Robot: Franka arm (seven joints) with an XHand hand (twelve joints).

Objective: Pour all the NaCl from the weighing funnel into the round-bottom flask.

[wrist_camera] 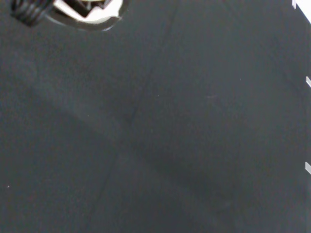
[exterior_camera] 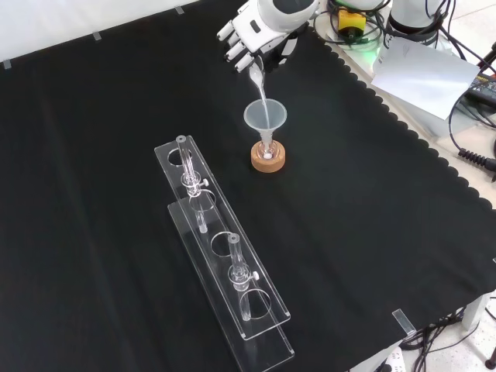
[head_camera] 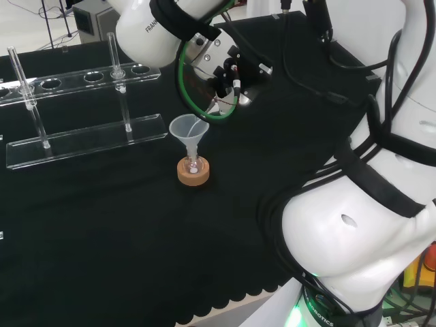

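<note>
Head view: the worktop [head_camera: 102, 231] is covered with matt black cloth whose near edge is cut in small scallops. On it lies a clear acrylic test-tube rack [head_camera: 85, 139] with round holes in its upper shelf and thin glass tubes standing in it. To its right a tan cork ring [head_camera: 193, 172] carries the small round-bottom flask [head_camera: 193, 165], mostly hidden inside the ring, with some white powder at its base. A clear conical funnel [head_camera: 188, 131] stands upright in the flask's neck. Above and to the right of it hang the arm's glossy white links, black cables and a green cable loop [head_camera: 204, 112].

Front view: the same black cloth runs to the scalloped edge on the right, where grey floor, cables and a sheet of white paper [exterior_camera: 422, 74] show. The rack lies diagonally in the middle of the cloth. The cork ring, flask and funnel stand just beyond it. The hand [exterior_camera: 249, 35] comes in from the top with its fingers curled, pinching the weighing funnel [exterior_camera: 258, 84], a slim clear piece tilted spout-down, its tip within the mouth of the conical funnel. I cannot tell whether any powder is left in it.

Wrist view: plain black cloth with faint creases, and a blurred white and black part of the hand [wrist_camera: 92, 12] at one corner.
</note>
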